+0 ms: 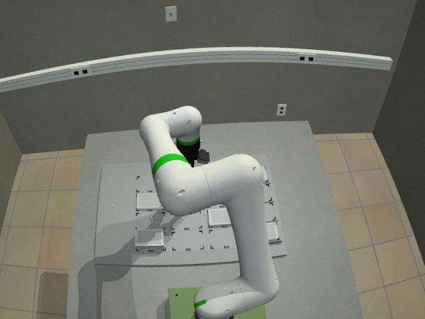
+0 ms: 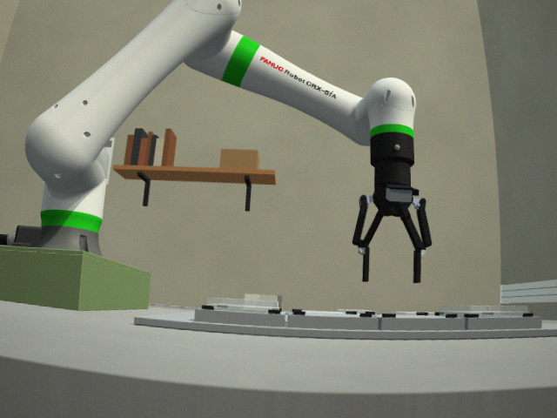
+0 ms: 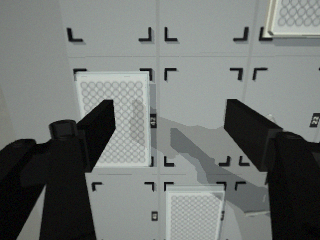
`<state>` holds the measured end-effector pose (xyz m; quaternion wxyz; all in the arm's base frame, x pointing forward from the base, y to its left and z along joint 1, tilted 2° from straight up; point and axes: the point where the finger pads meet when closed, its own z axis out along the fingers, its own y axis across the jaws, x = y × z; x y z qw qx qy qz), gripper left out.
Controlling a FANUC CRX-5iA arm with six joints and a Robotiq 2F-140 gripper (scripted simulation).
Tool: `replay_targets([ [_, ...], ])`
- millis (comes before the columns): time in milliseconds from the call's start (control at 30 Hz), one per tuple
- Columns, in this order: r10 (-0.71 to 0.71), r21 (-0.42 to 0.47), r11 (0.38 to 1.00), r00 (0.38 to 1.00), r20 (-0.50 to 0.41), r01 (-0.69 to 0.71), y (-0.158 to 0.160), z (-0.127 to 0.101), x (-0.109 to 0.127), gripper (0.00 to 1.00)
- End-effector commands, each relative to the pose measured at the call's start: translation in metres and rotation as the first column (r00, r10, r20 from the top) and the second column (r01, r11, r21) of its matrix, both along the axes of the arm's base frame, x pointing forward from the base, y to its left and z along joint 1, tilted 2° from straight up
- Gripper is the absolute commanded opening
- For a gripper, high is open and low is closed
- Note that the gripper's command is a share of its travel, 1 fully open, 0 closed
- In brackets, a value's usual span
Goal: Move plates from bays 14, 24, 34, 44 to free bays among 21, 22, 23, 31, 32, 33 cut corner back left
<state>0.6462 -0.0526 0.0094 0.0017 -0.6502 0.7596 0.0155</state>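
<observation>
My gripper (image 2: 391, 281) (image 3: 169, 114) is open and empty, high above the deck near the edge between bays 42 and 32. One plate (image 1: 272, 231) (image 2: 243, 304) is in bay 14, partly behind the arm in the top view. Another plate (image 1: 264, 174) (image 2: 483, 309) is in bay 44, mostly hidden there. Bays 24 and 34 hold no plate. A plate (image 1: 218, 217) (image 3: 300, 15) lies in bay 23, and another plate (image 1: 147, 201) (image 3: 195, 215) lies in bay 31. Bays 32, 33, 22 and 21 show no plate. Cut corners are too small to tell.
The sealed plate (image 3: 125, 120) in bay 42 lies partly under the left finger in the wrist view. The taller deep-well block (image 1: 149, 238) (image 2: 263, 297) stands in bay 11. Column 4's raised floors (image 2: 332, 320) line the deck's near side in the exterior view. The arm's shadow crosses the deck.
</observation>
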Motion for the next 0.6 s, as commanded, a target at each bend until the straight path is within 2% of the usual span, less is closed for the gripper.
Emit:
replay_targets([
  [0, 0.0, 0.0, 1.0, 1.0, 0.002, 0.0, -0.009, 0.001, 0.002, 0.7],
  [500, 0.0, 0.0, 1.0, 1.0, 0.002, 0.0, -0.069, 0.0, 0.005, 0.7],
  [567, 0.0, 0.0, 1.0, 1.0, 0.002, 0.0, -0.069, 0.0, 0.005, 0.7],
])
